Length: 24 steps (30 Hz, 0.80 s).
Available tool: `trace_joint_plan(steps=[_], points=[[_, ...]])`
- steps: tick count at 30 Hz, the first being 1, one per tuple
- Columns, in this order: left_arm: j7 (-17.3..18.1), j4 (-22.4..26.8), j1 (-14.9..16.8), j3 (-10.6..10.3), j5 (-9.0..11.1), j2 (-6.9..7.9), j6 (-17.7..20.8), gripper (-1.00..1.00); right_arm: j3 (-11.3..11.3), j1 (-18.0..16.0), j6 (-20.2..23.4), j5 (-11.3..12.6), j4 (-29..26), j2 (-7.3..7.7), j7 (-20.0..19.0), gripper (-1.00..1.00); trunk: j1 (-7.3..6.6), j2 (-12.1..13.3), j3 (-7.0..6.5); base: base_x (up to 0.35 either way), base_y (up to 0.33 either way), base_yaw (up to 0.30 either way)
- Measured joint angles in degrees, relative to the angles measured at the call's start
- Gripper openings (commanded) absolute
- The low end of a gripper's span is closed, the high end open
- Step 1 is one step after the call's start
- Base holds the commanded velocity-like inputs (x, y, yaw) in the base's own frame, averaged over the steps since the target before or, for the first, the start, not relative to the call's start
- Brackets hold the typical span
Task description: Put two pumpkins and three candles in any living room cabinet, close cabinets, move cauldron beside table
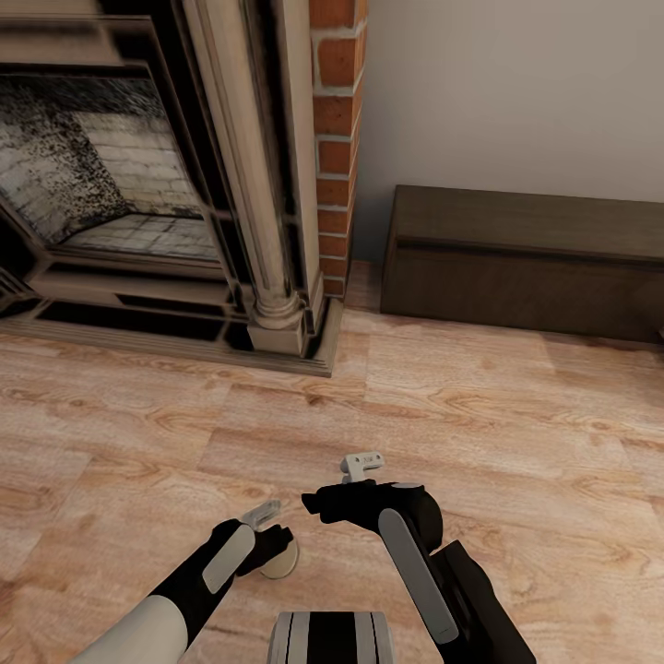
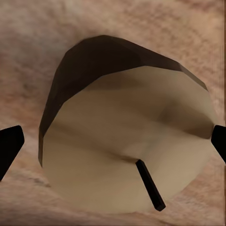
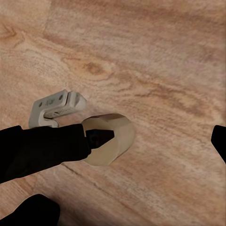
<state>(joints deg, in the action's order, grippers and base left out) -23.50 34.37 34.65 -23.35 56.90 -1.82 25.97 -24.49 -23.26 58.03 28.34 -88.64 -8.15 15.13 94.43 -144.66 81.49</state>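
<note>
Head view: one short round cream candle on wooden floor under left gripper; one low dark-brown cabinet, closed.
Left wrist: fingertips spread, flanking candle, untouched.
Right wrist: right gripper open, empty.

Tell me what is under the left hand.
A candle with a dark wick sits between the fingers of the left hand, over the wood floor. The floor directly beneath the candle is covered; contact cannot be judged.
</note>
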Motion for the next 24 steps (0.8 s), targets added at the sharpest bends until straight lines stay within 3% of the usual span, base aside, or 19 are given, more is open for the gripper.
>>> trace_joint_plan(steps=[14,18,24], points=[[0.7,0.0,0.0,0.0,-0.3,0.1,0.2,1.0,0.0,0.0,0.0,0.0,0.0,0.01,0.0,1.0,0.01,0.0,0.01,0.0,0.0,0.0],[2.3,0.0,0.0,0.0,-0.5,0.14,0.2,1.0,0.0,0.0,0.0,0.0,0.0,0.02,0.0,1.0,0.01,0.0,0.01,0.0,0.0,0.0],[2.9,0.0,0.0,0.0,-0.5,0.19,0.2,1.0,0.0,0.0,0.1,0.0,0.0,0.02,0.0,1.0,0.09,0.0,0.67,0.0,0.0,0.0]])
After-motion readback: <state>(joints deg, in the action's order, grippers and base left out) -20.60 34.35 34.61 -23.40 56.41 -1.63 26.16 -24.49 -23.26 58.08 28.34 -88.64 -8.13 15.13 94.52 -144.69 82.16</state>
